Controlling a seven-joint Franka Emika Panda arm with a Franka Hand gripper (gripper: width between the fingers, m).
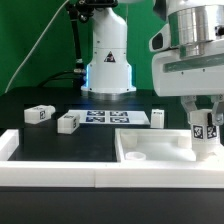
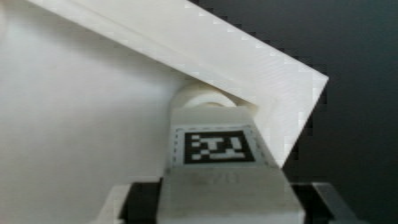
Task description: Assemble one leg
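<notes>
The robot's two-finger gripper [image 1: 205,116] pinches a small white plastic leg [image 1: 206,142] with a black-and-white tag. It stands upright, on the exterior view's right, over a corner of the big flat white square piece [image 1: 150,152].

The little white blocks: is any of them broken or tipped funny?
Nothing stands out. Three loose legs lie whole on the table, and the gripper holds the fourth leg upright at a corner of the square panel.

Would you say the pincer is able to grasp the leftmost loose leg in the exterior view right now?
Probably not yet: nothing covers that leg, but the pincer is already shut on another leg over the large white square piece, so it would have to release that one first.
</notes>
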